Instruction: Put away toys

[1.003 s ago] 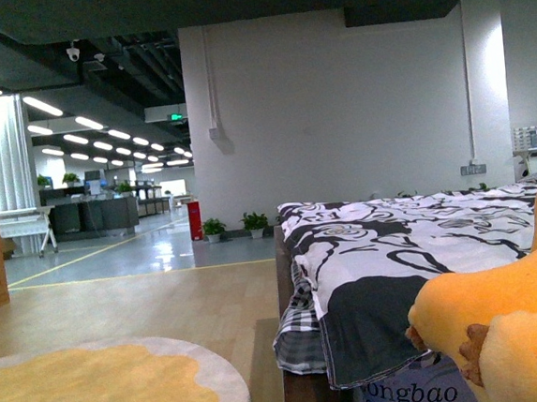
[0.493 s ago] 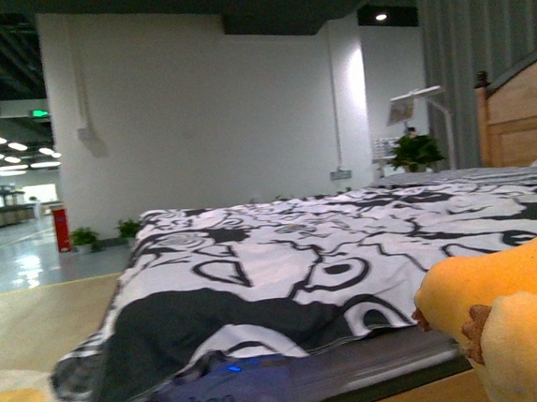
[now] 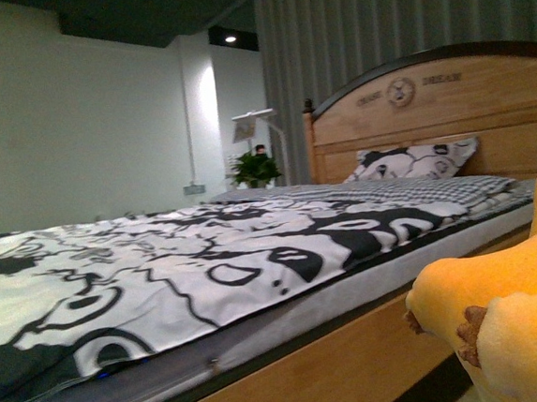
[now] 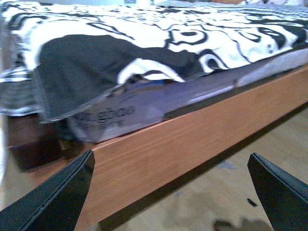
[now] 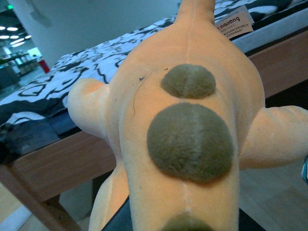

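Observation:
The orange-yellow plush animal [image 3: 518,311] fills the lower right of the front view, a stubby limb with brown marks pointing left. In the right wrist view the plush animal [image 5: 187,120] shows its back with round olive-brown spots and a white label near its far end. My right gripper [image 5: 178,224] is shut on its near end, mostly hidden under the plush. In its own wrist view my left gripper [image 4: 171,192] is open, its dark fingertips [image 4: 62,197] wide apart with nothing between them, low beside the bed's wooden side rail [image 4: 183,139].
A wooden bed [image 3: 293,368] with a black-and-white patterned duvet [image 3: 161,267] spans the front view, with its headboard [image 3: 411,113] and a pillow [image 3: 411,162] at the back. A bluish printed bag [image 4: 110,118] lies under the duvet's edge. A lamp and a potted plant [image 3: 254,167] stand behind.
The front view has swung to the right along the bed, from its foot and the open hall to the headboard and pillow. The plush animal keeps its place at the lower right.

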